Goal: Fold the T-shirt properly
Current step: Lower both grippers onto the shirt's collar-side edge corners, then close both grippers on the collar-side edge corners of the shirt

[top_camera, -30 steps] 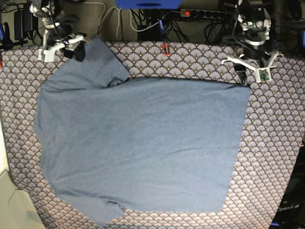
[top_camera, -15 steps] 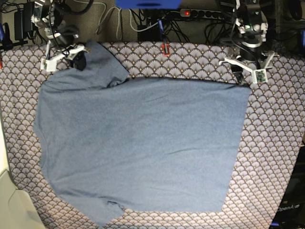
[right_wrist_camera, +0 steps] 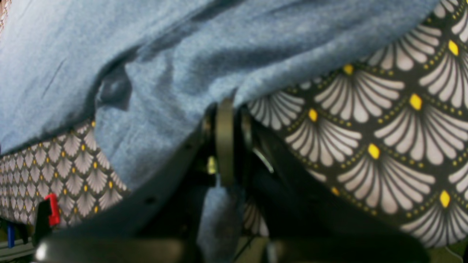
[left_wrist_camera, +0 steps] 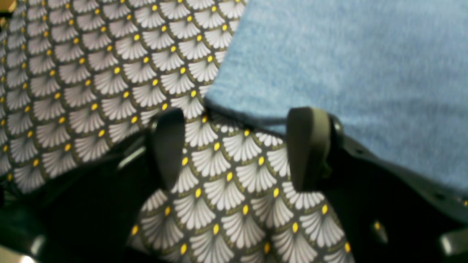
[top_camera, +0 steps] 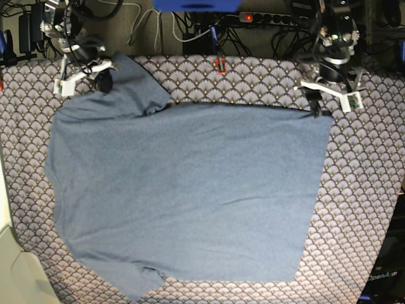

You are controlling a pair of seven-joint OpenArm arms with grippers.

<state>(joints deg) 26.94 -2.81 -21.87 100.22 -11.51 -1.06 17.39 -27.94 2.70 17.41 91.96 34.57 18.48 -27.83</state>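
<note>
The counter [top_camera: 367, 209] is covered edge to edge by a cloth of grey fan shapes with small yellow dots, and behind its far edge sits a tangle of cables and a power strip [top_camera: 269, 18]. Nearest to me, at the front of the counter, the T-shirt [top_camera: 190, 190] lies spread out flat in a single layer, plain blue side up, no lettering showing. One sleeve [top_camera: 136, 282] points toward the front edge, and the collar side faces the left of the base view. I can't see a single fold in it, so as I judge it the real work is all ahead: the sleeves and sides to bring in, then the body to double over. What looks begun is only the taking hold of the far edge.

Farther back, at the far right corner of the shirt, the left arm's fingers [left_wrist_camera: 237, 149] stand wide apart with bare cloth between them. The hem corner lies just beyond their tips, and one finger looks to be at the hem's edge, but nothing is gripped.

At the far left, over the other sleeve [top_camera: 130, 79], the right arm's fingers [right_wrist_camera: 225, 120] are pressed together and clamped on a bunched fold of the sleeve's edge, the fabric puckered and creased around them.
</note>
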